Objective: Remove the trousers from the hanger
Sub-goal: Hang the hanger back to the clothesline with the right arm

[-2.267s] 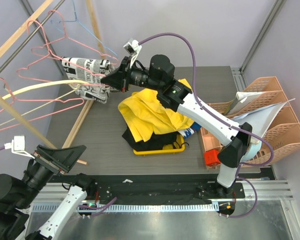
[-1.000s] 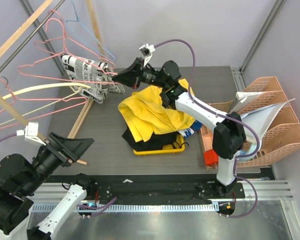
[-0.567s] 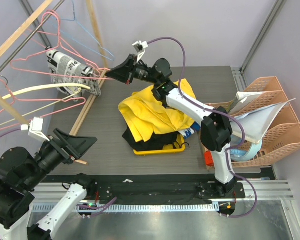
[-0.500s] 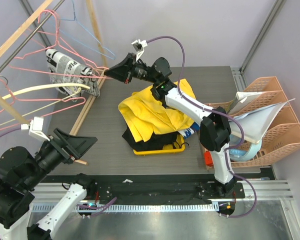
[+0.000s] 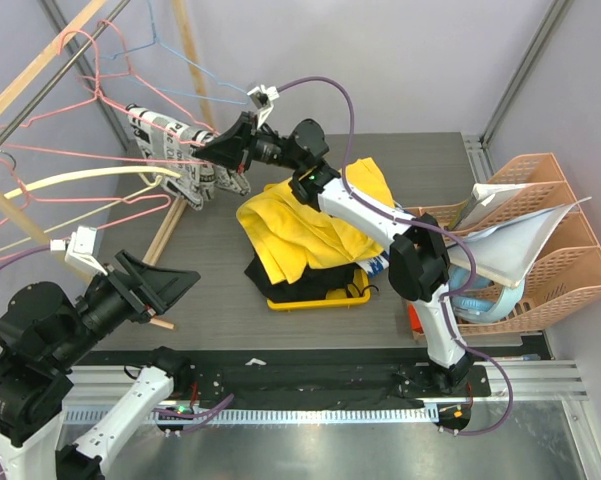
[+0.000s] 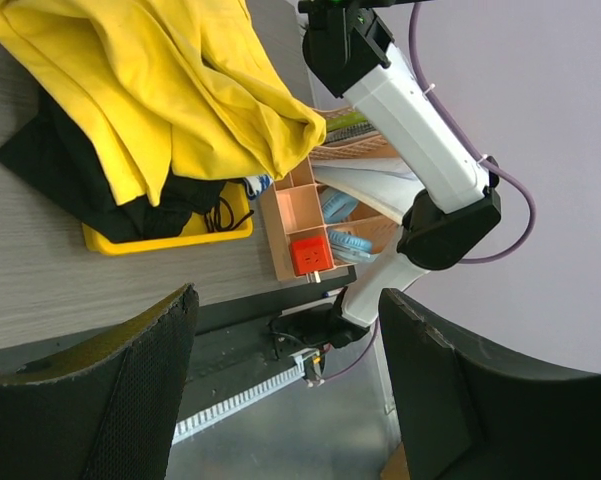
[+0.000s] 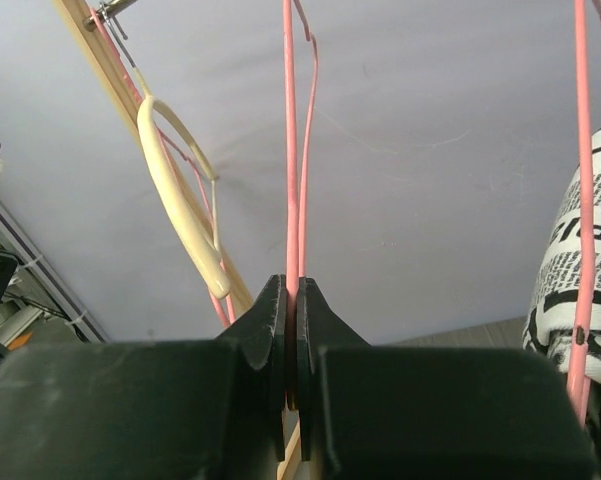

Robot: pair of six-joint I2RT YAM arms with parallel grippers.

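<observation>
Right gripper (image 7: pixel 295 300) clamped on pink wire hanger (image 7: pixel 289 150), left gripper (image 6: pixel 287 300) released. Newsprint trousers (image 5: pixel 160 130) look light, floppy; pinch hanging fold under bar.

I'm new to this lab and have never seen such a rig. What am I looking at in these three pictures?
These are two robot arms bolted at the table's near edge, each ending in a two-finger gripper. One picture looks down from above and behind them; the other two come from cameras on the wrists. The right gripper is shut on the wire of a pink hanger; newspaper-print trousers hang close beside it. The left gripper is open and holds nothing. On the table lie a yellow garment over dark clothes in a yellow tray, and a peach organiser with papers.
</observation>
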